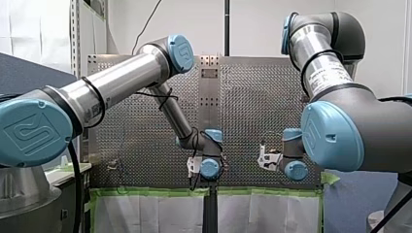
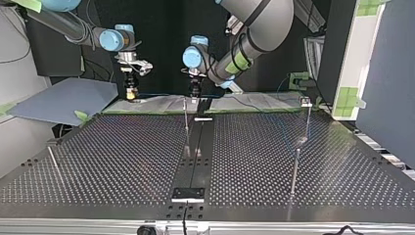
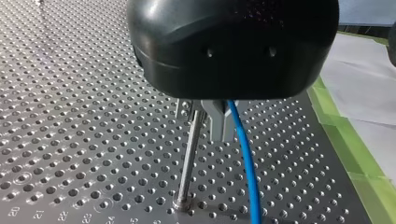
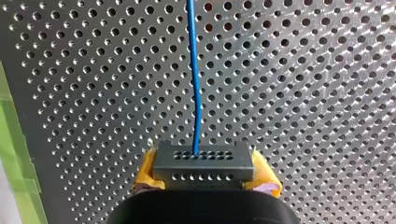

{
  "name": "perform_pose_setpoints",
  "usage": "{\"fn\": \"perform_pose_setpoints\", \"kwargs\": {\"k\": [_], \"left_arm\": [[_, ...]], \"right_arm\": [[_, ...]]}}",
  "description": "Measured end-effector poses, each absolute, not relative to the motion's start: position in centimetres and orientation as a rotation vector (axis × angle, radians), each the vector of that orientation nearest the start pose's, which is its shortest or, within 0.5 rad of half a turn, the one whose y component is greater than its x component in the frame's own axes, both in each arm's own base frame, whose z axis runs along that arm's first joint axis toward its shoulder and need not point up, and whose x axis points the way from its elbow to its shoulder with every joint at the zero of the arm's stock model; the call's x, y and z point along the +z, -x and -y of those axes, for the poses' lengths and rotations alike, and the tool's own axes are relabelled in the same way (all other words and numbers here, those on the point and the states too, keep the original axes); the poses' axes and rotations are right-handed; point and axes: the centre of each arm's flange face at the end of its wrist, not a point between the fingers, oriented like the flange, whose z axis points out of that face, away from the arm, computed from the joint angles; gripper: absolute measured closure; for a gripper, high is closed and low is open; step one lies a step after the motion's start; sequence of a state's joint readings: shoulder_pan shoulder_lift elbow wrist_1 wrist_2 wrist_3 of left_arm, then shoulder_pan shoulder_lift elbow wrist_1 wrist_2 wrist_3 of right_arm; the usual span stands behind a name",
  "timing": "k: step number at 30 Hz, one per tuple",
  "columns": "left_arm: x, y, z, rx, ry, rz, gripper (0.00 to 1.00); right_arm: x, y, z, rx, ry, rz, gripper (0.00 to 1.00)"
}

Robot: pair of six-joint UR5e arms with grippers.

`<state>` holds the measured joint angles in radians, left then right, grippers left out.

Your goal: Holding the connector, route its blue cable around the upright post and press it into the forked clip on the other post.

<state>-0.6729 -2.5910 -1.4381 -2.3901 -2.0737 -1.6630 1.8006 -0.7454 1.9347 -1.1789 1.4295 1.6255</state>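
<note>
- My right gripper (image 4: 205, 175) pinches the connector (image 4: 204, 161) between its yellow pads (image 4: 147, 173); one pad lies on each end of the block
- The connector is a small grey rectangular block; rows of little round holes show on the face turned away from the gripper and on the face toward the camera
- The blue cable (image 4: 195, 84) leaves one hole near the middle of the far face; it is thin and plain blue, and runs almost straight ahead of the gripper with a slight wave, above the perforated table (image 4: 303, 93)
- A strip of green tape (image 4: 11, 154) edges the table beside this gripper
- My left gripper (image 3: 203, 123) is black; whether it is spread or pressed together I cannot tell
- A slim metal post (image 3: 190, 158) stands upright on the table just under my left gripper; its top is right at the gripper's tip
- The cable comes out from under my left gripper and drops just beside the post; the two are apart at the post's foot
</note>
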Motion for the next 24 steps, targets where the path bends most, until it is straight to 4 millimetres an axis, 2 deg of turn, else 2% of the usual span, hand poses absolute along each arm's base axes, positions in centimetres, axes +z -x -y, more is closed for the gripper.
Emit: {"fn": "perform_pose_setpoints", "kwargs": {"k": [11,19,24], "left_arm": [[-3.0,-48.5,49.0,-0.150,-0.115,-1.686,1.00],[-3.0,-48.6,48.9,-0.152,-0.116,-1.686,1.00],[-3.0,-48.7,48.8,-0.151,-0.115,-1.686,1.00]], "right_arm": [[-1.3,-27.4,51.3,1.539,-1.461,1.082,0.69],[-3.4,-27.6,51.8,1.491,-1.509,1.109,0.69],[-3.9,-27.6,51.7,1.467,-1.538,1.131,0.69]]}}
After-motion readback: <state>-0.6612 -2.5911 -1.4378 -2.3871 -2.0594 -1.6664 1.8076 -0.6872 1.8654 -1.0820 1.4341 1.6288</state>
